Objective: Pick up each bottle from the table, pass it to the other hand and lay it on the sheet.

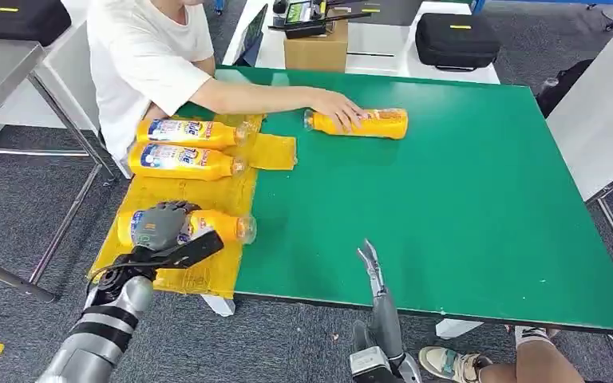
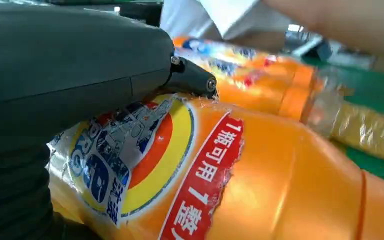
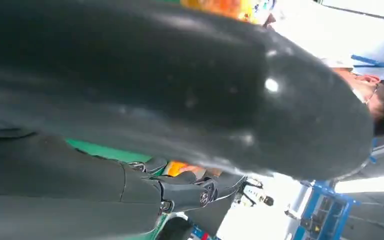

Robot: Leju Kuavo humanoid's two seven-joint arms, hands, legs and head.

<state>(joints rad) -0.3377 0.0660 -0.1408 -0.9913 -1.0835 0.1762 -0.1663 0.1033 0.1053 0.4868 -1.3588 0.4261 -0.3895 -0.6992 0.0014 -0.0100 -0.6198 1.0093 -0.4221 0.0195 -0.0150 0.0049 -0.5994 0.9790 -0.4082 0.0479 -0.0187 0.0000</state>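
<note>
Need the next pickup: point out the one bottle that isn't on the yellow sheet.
The bottle lying on the bare green table under a person's hand; the other three lie on the sheet.

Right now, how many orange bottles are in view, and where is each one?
4. Two bottles lie side by side at the far end of the yellow sheet: far bottle, next bottle. A near bottle lies under the left robot hand. A fourth bottle lies on the green table under a person's hand.

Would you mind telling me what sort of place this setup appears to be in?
Probably a robot lab or test workshop: a green-topped work table on grey carpet, black zipped equipment cases on white benches behind, and a seated person placing an orange plastic detergent bottle.
</note>
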